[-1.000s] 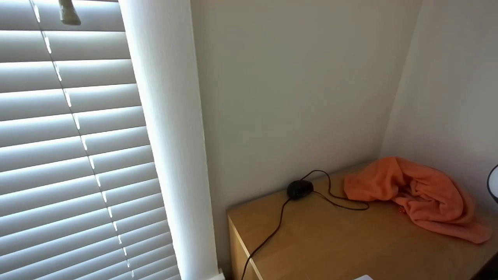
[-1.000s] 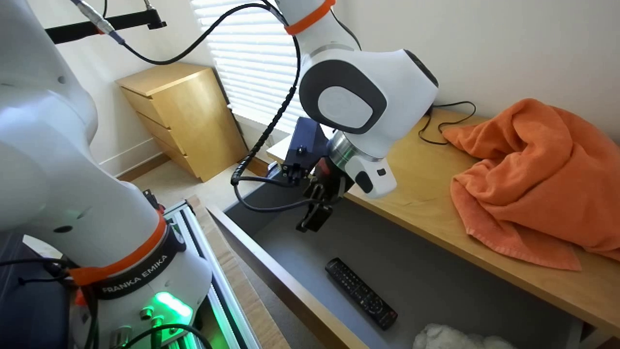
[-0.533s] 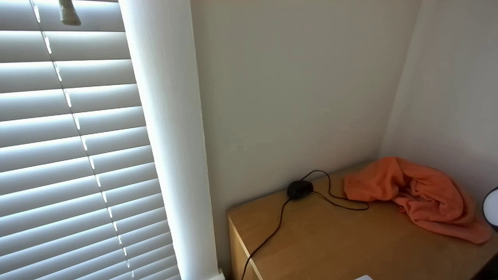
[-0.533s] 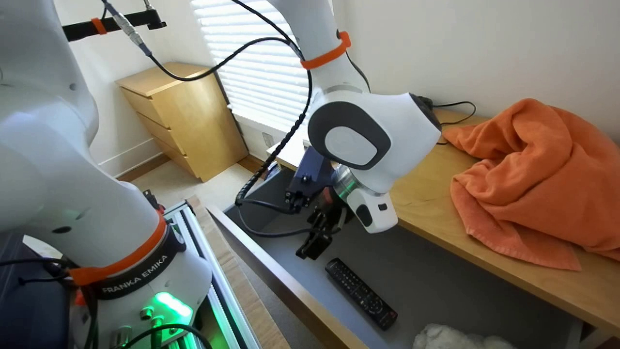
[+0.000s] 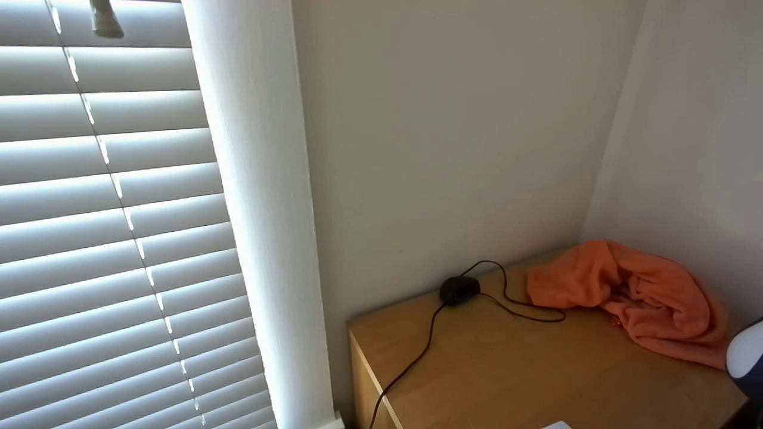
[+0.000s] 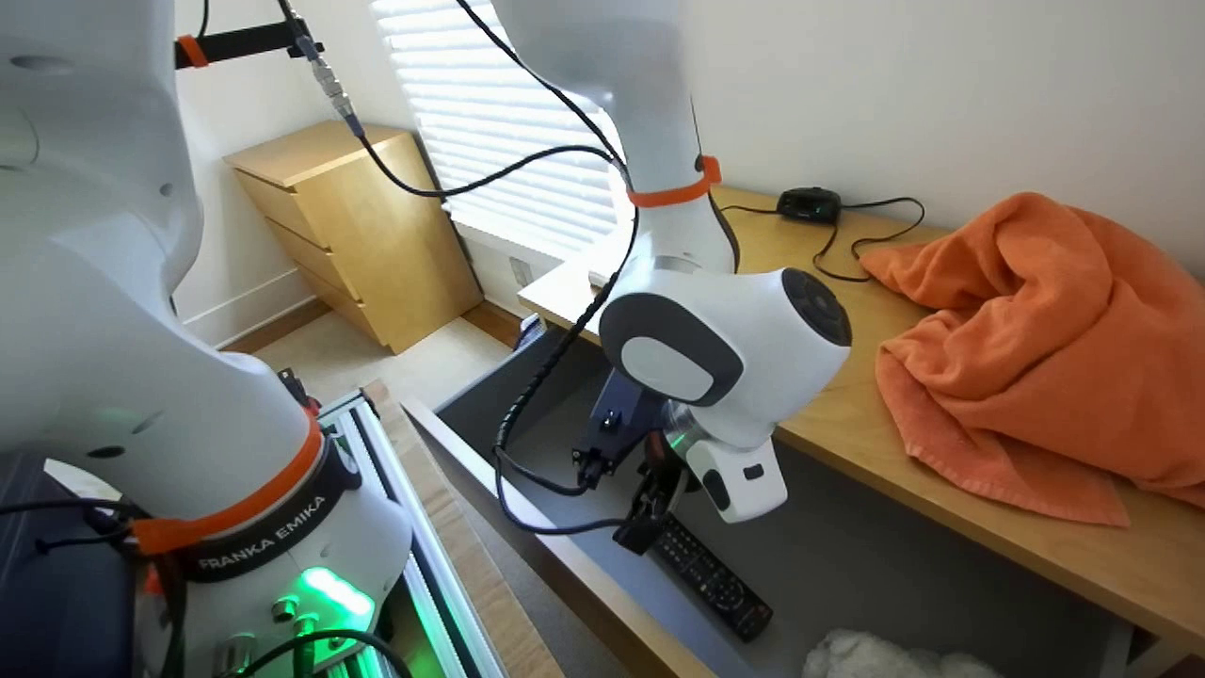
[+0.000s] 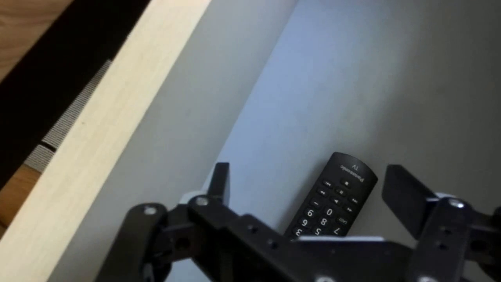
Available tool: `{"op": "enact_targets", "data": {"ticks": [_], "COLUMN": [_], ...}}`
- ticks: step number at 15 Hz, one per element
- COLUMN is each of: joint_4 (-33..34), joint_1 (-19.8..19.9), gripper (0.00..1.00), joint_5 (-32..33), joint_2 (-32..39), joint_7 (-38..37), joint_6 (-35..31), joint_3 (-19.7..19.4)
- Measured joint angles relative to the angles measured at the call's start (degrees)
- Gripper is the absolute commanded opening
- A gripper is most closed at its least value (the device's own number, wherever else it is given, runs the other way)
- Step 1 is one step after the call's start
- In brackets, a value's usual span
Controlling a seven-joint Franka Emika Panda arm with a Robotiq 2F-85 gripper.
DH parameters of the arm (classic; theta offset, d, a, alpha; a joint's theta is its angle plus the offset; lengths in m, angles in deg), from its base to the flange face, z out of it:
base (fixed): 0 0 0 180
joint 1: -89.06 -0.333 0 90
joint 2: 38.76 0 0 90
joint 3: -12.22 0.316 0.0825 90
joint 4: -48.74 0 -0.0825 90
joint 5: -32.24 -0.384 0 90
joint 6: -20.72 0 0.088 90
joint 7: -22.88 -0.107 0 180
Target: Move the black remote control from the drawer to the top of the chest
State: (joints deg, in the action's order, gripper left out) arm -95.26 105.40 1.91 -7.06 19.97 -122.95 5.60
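- One large light tan-brown wooden chest [image 6: 852, 405], flat-topped, shows in both exterior views, cut off by the frame edge in each.
- White jointed robot arm [image 6: 697, 348] with dark grey panels and orange bands, its upper part out of frame; it reaches lower than half a second ago.
- Pulled-out drawer [image 6: 847, 556] with a pale wooden rim and smooth grey inside, partly below the lower edge of an exterior view.
- Rumpled orange cloth towel [image 6: 1064, 358] on the chest; in an exterior view the arm [image 5: 745, 351] hides its lower corner, in sight half a second earlier.
- Black two-fingered hand [image 7: 309, 184], its fingers [image 7: 219, 182] wide apart, one to either side of the slim black plastic remote control [image 7: 332, 203] in the wrist view; whether they are level with it I cannot tell.
- That remote control lies flat and aslant on the drawer floor: pale "Panasonic TV" lettering, upside down in the wrist view, then rows of pale-marked keys. The hand hides its lower part there; in an exterior view it covers the upper end of the remote control [image 6: 714, 574], uncovered half a second ago.
- Small rounded black box [image 6: 810, 204] atop the chest, earlier partly behind the arm, now in full sight.
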Motion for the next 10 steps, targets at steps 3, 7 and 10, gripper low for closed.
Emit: {"op": "enact_targets", "data": {"ticks": [3, 7, 10], "joint_4": [2.3, 5.8, 7.0], "joint_1": [2.7, 4.9, 5.5], "gripper": [1.0, 1.0, 1.0], "joint_5": [-3.0, -4.5, -4.6], "joint_2": [4.4, 9.6, 11.0], "joint_7": [2.1, 3.1, 3.3], "joint_6": [-3.4, -6.6, -6.7], "joint_3": [2.3, 3.7, 4.0]}}
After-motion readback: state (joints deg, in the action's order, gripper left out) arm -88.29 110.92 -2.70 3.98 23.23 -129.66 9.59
